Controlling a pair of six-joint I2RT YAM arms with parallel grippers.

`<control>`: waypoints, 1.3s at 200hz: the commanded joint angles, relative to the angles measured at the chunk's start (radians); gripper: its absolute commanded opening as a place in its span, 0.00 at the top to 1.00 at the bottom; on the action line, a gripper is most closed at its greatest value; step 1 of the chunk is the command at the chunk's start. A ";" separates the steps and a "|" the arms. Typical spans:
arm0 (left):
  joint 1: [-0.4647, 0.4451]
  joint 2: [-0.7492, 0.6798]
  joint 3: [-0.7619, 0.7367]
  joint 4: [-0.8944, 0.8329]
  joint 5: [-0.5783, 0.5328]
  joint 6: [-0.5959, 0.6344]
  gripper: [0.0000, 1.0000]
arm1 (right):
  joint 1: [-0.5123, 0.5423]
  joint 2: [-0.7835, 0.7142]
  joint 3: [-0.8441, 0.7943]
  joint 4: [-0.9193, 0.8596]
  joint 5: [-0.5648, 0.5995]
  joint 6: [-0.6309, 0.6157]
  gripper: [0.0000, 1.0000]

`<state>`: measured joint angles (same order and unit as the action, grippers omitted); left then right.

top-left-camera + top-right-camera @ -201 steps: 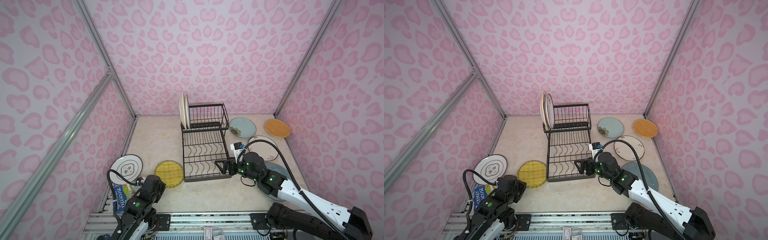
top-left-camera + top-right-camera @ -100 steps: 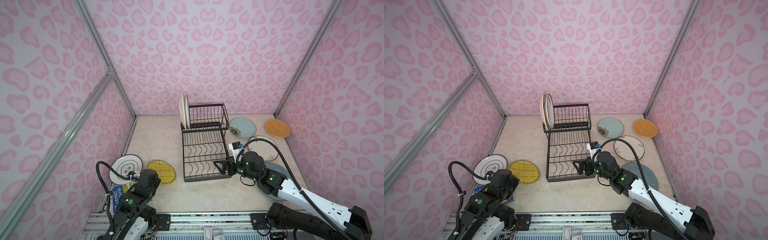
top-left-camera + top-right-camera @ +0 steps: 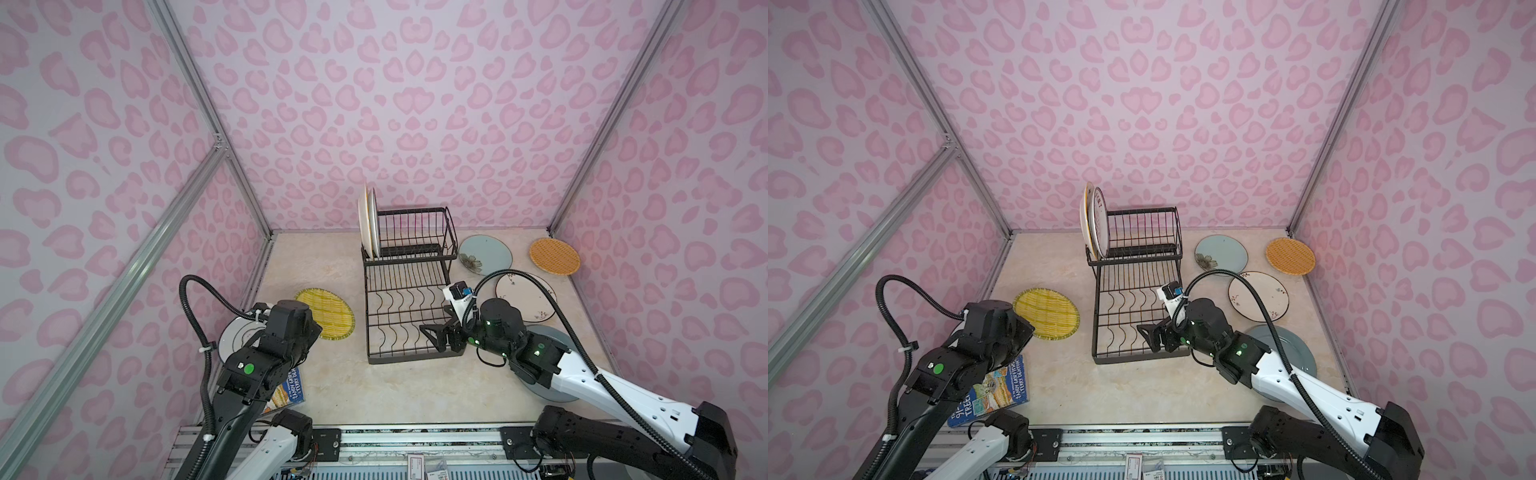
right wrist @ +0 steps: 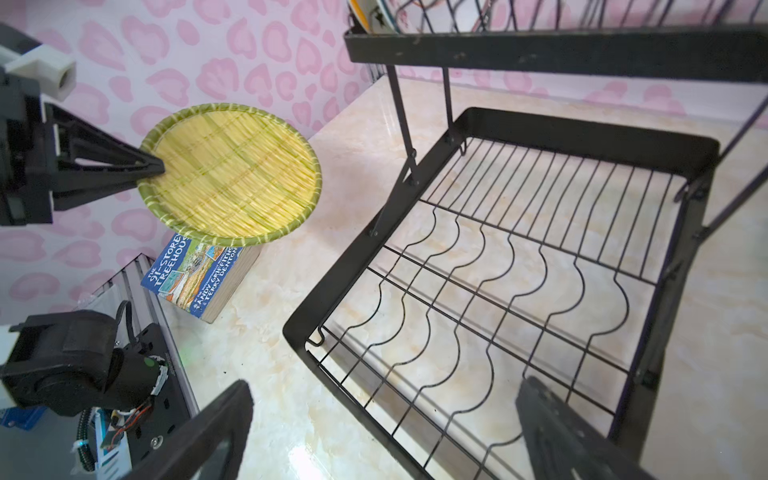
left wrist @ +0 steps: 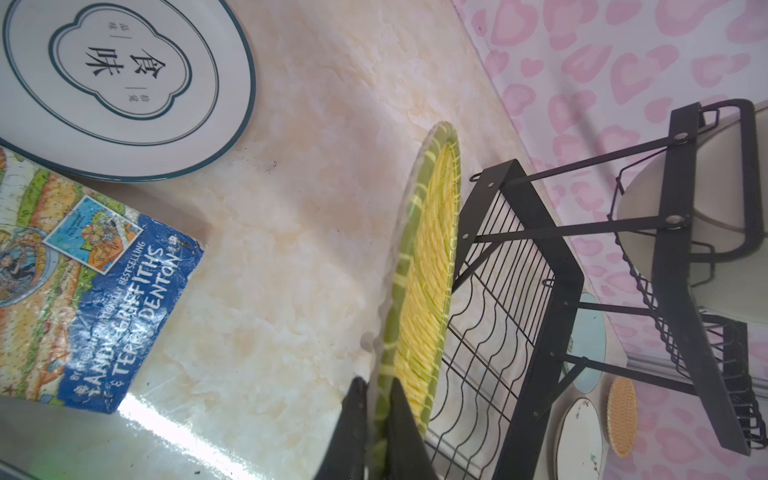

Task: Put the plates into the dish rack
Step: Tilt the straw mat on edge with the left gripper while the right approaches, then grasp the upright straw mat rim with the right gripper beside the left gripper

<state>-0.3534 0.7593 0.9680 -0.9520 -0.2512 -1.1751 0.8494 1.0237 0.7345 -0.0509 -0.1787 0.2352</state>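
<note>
Left gripper (image 5: 376,409) not vis. in either top view: under own wrist, w/ gripped rim of yellow woven plate (image 3: 330,318). White blue-rimmed plate (image 3: 232,334) mostly behind left arm; book (image 3: 1000,386) pt. covered. Grey-blue plate (image 3: 1302,353) pt. under right arm. Left wrist view: book, white plate cropped. Right wrist view: racked plates (image 4: 370,12) cropped, print illegible.

Pink blotch-patterned walls (image 3: 395,104) close in three sides. Silver metal struts (image 3: 220,143) line the corners above a cream marbled desk (image 3: 324,257).
</note>
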 commanded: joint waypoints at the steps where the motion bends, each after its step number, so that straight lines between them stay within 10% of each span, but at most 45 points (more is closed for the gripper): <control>1: 0.002 0.040 0.062 -0.041 0.052 -0.009 0.97 | 0.049 0.021 0.007 0.088 0.011 -0.188 0.02; 114: -0.026 0.065 0.138 -0.063 0.145 -0.088 0.97 | 0.373 0.392 0.283 0.160 0.181 -0.534 0.13; 260: -0.071 0.030 0.126 -0.068 0.143 -0.136 0.97 | 0.433 0.699 0.576 0.122 0.391 -0.597 0.37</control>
<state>-0.4229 0.7959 1.0920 -1.0340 -0.1104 -1.3148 1.2789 1.6947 1.2842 0.0769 0.1493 -0.3523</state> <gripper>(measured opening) 0.111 0.651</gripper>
